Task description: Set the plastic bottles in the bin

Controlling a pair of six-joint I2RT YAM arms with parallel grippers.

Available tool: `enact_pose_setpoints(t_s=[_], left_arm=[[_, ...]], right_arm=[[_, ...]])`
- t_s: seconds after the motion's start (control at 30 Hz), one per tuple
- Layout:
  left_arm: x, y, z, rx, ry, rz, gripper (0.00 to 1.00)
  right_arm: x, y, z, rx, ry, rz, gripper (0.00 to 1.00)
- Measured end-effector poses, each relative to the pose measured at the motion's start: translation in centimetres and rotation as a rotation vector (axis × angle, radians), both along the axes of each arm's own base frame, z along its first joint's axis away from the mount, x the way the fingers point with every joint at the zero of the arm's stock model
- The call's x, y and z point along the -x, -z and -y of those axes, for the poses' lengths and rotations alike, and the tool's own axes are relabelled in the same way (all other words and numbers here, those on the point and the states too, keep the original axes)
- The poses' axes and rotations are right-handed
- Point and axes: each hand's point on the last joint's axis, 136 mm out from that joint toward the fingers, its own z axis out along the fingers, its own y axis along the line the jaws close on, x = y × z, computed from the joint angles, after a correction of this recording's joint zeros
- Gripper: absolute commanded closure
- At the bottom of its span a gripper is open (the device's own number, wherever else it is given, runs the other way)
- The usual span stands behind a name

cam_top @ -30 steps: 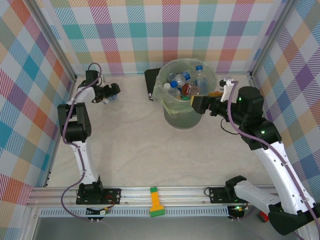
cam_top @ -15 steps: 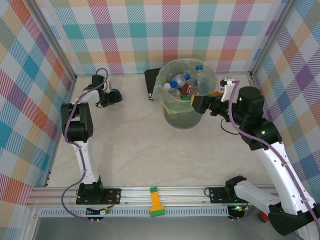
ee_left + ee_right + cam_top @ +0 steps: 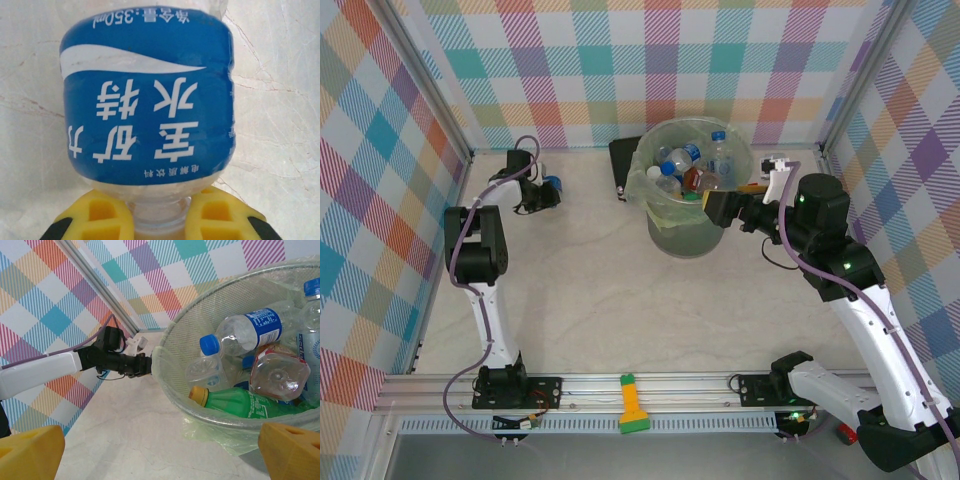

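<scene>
Your left end effector is pinching a clear bottle with a blue label. In the left wrist view its yellow pads are pressing in on either side of the neck. The bottle's long axis is running straight out from the end effector, base pointing away from it. In the top view you are carrying it low near the far left corner of the tabletop.

The bin is standing to the right of that end effector, well apart from it, so the coming move turns on a sideways carry and enough lift to bring the whole bottle over the rim. A flat black object is lying between the two, just beside the bin, and is probably worth passing above.

Your right end effector is hovering just beside the bin's right rim with its fingers spread wide and nothing between them. It is nearer the bin, but the left arm is the one holding the load. Several bottles are already lying inside, a green one among them.
</scene>
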Motion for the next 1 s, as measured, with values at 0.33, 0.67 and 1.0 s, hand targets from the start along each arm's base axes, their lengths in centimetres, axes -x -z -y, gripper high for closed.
enact_pose_setpoints(t_s=[0.33,0.67,1.0], left_arm=[[2.0,-4.1,1.1,0.041,-0.019,0.051,0.85],[4.8,-18.1,6.1,0.150,0.033,0.362,0.82],[13.4,-29.9,15.2,0.201,0.263,0.637,0.81]], right_arm=[[-0.5,0.5,-0.4,-0.010,-0.007,-0.028,0.01],[-1.9,-0.1,-2.2,-0.013,-0.073,-0.062,0.01],[-1.6,-1.5,-4.1,-0.047,-0.187,-0.069,0.11]])
